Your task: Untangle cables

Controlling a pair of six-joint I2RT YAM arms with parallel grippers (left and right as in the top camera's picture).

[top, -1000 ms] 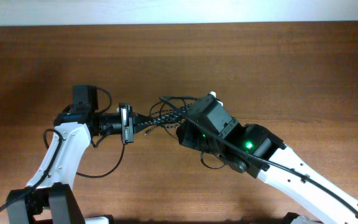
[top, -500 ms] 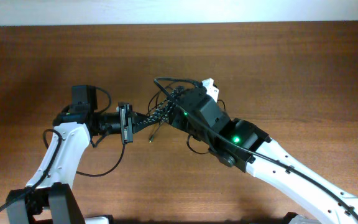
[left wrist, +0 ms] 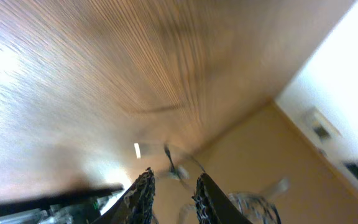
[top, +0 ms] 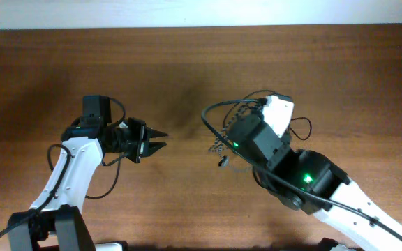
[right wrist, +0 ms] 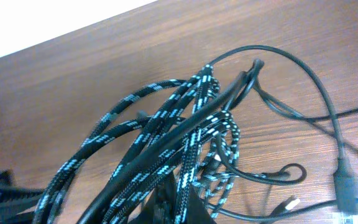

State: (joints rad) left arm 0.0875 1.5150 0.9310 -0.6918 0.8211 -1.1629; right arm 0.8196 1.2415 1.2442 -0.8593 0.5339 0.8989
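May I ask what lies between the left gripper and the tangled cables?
Overhead, only bare brown wooden table separates left gripper from speckled braided cables.

The worktop (top: 340, 70) is showing reddish-brown wood grain, with a white wall strip (top: 187, 12) lying along its far edge. The braided cord (right wrist: 160, 143) is displaying a black weave flecked with white to pale-blue speckles, while the thin cords (right wrist: 319, 87) looped with it are appearing plain black. The left arm (top: 75, 164) and right arm (top: 379, 209) are wearing white shells over black joints, the left gripper (top: 165, 139) is showing black fingers, and a green light (top: 306, 179) is glowing on the right arm.
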